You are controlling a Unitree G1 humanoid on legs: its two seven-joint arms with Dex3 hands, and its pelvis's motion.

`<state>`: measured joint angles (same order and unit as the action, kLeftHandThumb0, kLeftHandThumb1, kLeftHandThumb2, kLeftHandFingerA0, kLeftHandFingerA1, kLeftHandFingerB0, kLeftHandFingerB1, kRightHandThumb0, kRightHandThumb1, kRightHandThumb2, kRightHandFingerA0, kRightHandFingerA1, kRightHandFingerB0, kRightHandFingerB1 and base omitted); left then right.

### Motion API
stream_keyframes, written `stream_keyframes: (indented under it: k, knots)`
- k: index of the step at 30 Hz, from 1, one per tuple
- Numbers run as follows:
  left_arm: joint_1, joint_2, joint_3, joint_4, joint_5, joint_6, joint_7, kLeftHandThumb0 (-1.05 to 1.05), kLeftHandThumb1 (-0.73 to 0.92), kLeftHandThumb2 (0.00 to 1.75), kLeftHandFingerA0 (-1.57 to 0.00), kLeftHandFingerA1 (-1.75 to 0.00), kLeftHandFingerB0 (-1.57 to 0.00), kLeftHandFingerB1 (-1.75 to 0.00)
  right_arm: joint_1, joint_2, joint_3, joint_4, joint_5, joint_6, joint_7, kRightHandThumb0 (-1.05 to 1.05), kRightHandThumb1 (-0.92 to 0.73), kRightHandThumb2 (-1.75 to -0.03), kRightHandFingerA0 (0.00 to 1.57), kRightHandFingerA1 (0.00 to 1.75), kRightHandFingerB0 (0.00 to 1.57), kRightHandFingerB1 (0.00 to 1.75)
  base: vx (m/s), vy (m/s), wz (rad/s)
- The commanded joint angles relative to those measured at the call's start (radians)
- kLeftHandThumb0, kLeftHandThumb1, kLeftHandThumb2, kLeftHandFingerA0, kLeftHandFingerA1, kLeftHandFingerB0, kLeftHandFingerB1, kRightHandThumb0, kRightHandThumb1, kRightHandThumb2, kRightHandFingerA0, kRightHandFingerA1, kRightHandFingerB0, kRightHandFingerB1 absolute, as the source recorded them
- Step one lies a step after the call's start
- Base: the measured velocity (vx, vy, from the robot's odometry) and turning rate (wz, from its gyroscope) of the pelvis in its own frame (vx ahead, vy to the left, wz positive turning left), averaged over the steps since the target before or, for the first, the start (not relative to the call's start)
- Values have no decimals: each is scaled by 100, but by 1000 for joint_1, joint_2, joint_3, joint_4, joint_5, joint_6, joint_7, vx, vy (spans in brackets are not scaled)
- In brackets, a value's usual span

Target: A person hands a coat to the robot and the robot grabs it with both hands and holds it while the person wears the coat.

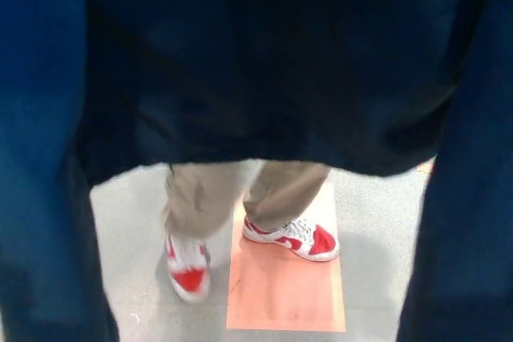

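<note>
**Navy coat fills the view, no robot hand visible**

Navy cloth covers almost the whole head view, and because of this neither the left hand nor the right hand of the robot shows anywhere. I cannot tell if their fingers are spread, pressed together or pinching the cloth, since both are outside the picture or hidden.

The coat (264, 62) hangs very close to the camera. Its dark middle part takes the upper half of the picture and ends in a soft, slightly curved hem. On each side a brighter blue part of the same coat, probably a sleeve or a front panel, falls down to the lower edge of the picture. The cloth is blurred.

Under the hem an opening stays free, and through it the person's legs (240, 198) in beige trousers are seen. The person wears red and white sneakers. One sneaker (292, 238) stands on an orange rectangular floor mark (284, 294) and points to picture right. The other sneaker (188, 266) is on the grey floor (128, 246) just beside the mark, and it is blurred.
</note>
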<state>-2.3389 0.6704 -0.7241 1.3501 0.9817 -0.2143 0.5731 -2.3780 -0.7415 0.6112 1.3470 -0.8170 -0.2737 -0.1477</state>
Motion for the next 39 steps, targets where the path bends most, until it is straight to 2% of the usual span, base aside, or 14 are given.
stream_keyframes:
  k: [1, 3, 4, 8, 13, 16, 17, 22, 23, 25, 28, 32, 35, 39]
  knots:
    - [21, 62, 18, 20, 9, 51, 16, -40, 77, 62, -87, -175, -71, -148, 30, -60, -13, 19, -23, 39, -14, -40, -79, -65, 95, 129, 86, 76, 0, 0, 0]
    - [30, 64, 21, 19, 7, 43, 18, -43, 73, 65, -88, -175, -71, -150, 38, -59, -12, 19, -26, 40, -10, -41, -81, -65, 95, 129, 85, 80, 0, 0, 0]
    - [37, 66, 21, 19, 8, 43, 20, -42, 78, 64, -89, -175, -67, -157, 46, -57, -12, 19, -27, 39, -11, -41, -80, -66, 93, 140, 84, 97, 0, 0, 0]
    - [57, 77, 18, 17, 13, 35, 34, -46, 73, 67, -89, -175, -74, -153, 64, -53, -17, 17, -23, 41, -2, -39, -81, -69, 89, 154, 84, 93, 0, 0, 0]
    - [74, 87, 22, 17, 10, 14, 37, -41, 76, 63, -92, -175, -66, -158, 82, -56, -23, 17, -22, 31, -7, -39, -82, -68, 87, 171, 75, 121, 0, 0, 0]
    - [87, 84, 21, 17, 11, 21, 41, -40, 76, 63, -92, -175, -64, -159, 99, -60, -20, 16, -29, 19, -30, -39, -79, -68, 93, 154, 84, 113, 0, 0, 0]
    - [92, 85, 24, 16, 8, 15, 46, -39, 78, 64, -93, -175, -67, -162, 101, -61, -20, 16, -30, 16, -28, -40, -82, -65, 94, 126, 85, 96, 0, 0, 0]
    - [109, 81, 21, 16, 15, 33, 32, -42, 81, 65, -94, -175, -70, -166, 119, -67, -20, 14, -38, 6, -31, -41, -83, -64, 101, 99, 91, 75, 0, 0, 0]
    - [113, 81, 21, 16, 16, 32, 35, -42, 80, 65, -92, -175, -71, -163, 123, -67, -24, 14, -35, 10, -23, -40, -82, -68, 91, 148, 81, 110, 0, 0, 0]
    - [118, 81, 23, 16, 14, 31, 33, -42, 77, 70, -92, -175, -78, -154, 127, -68, -26, 13, -37, 11, -18, -40, -80, -70, 89, 161, 77, 125, 0, 0, 0]
    - [123, 81, 23, 16, 18, 36, 26, -42, 81, 65, -91, -175, -71, -155, 134, -67, -30, 13, -38, 14, -19, -41, -84, -65, 91, 163, 75, 132, 0, 0, 0]
    - [124, 75, 22, 15, 23, 58, -2, -40, 82, 65, -90, -175, -69, -154, 145, -68, -32, 13, -44, 6, -30, -40, -82, -65, 94, 138, 85, 99, 0, 0, 0]
    - [124, 79, 26, 14, 23, 47, 0, -40, 81, 69, -87, -175, -70, -149, 145, -66, -40, 13, -42, 5, -23, -40, -80, -70, 88, 159, 78, 123, 0, 0, 0]
    - [122, 77, 24, 15, 29, 53, 1, -41, 83, 65, -89, -175, -68, -152, 144, -63, -45, 13, -45, 7, -15, -39, -81, -69, 87, 154, 79, 116, 0, 0, 0]
